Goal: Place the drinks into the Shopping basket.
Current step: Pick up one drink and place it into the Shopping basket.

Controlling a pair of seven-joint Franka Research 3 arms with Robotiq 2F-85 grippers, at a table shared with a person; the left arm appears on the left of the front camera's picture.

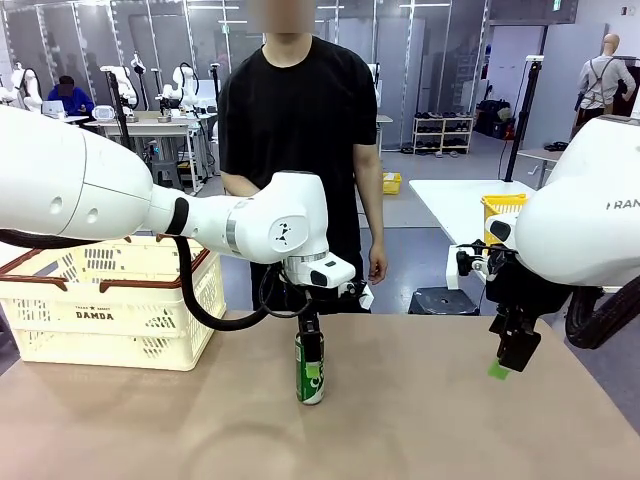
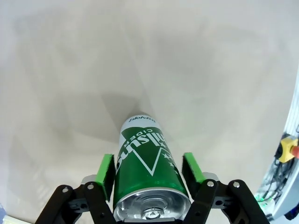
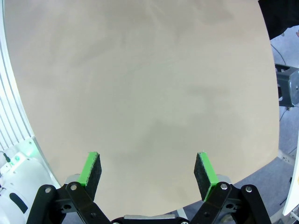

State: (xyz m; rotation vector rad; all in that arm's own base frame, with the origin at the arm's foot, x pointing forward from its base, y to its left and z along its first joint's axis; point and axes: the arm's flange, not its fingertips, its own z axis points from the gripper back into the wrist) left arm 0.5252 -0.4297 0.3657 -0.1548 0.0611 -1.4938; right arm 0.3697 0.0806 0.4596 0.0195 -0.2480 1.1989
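Note:
One of the drinks, a slim green can [image 1: 310, 372] with white print and a silver top, stands upright on the table near the middle. My left gripper [image 1: 311, 343] comes straight down over it. In the left wrist view its green pads [image 2: 106, 173] sit against both sides of the can [image 2: 148, 170], so my left gripper [image 2: 148, 161] is shut on it. The cream Shopping basket [image 1: 110, 315], with brown rim and "DAMDA" on its side, stands at the table's left. My right gripper [image 1: 508, 362] hangs open above the table's right side, and nothing lies between its fingers [image 3: 147, 161].
A person in a black shirt [image 1: 300, 130] stands at the far edge, hands down. The beige table [image 1: 420, 420] is bare in front of and to the right of the can. A yellow bin [image 1: 503, 205] stands on another table behind.

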